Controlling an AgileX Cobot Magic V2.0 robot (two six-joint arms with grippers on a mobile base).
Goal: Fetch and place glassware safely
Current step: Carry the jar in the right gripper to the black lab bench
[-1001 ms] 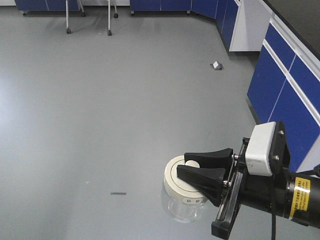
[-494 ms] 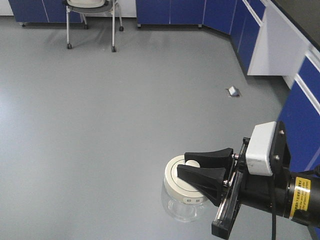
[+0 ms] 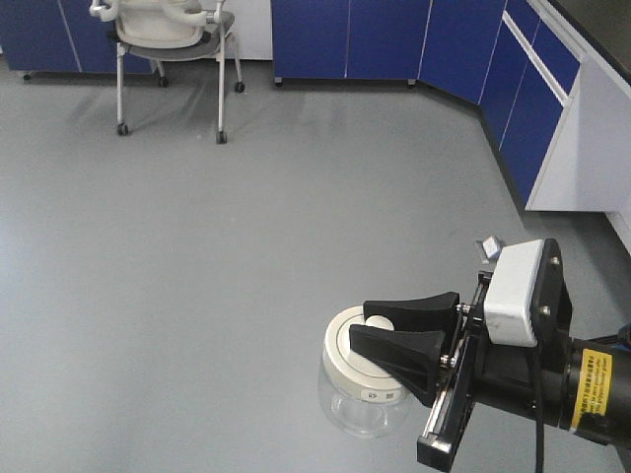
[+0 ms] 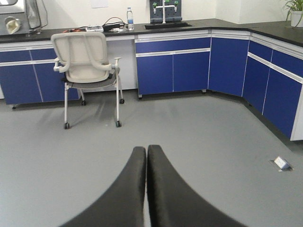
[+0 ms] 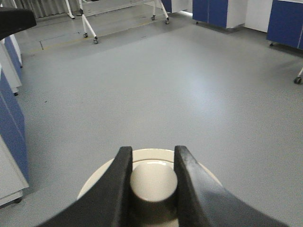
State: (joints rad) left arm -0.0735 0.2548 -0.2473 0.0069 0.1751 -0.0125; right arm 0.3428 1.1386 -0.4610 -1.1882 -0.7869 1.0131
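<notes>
The glassware (image 3: 357, 394) is a squat clear jar with a cream-white lid, hanging above the grey floor at the lower middle of the front view. My right gripper (image 3: 363, 325) is shut on the lid's central knob, reaching in from the right. In the right wrist view the two black fingers (image 5: 120, 184) clamp the round knob (image 5: 153, 182) from both sides, with the lid's rim showing around them. My left gripper (image 4: 146, 150) is shut with nothing in it, its fingers pressed together over bare floor.
A white wheeled chair (image 3: 168, 30) (image 4: 85, 56) stands at the back left. Blue cabinets (image 3: 394, 39) (image 4: 173, 71) line the back wall and the right side. A small floor box (image 3: 488, 246) (image 4: 282, 163) sits near the right cabinets. Open grey floor lies ahead.
The whole scene has slid down and right in the front view: more of the chair has come into sight and the floor box has neared my arm. The jar stays clamped in the right gripper.
</notes>
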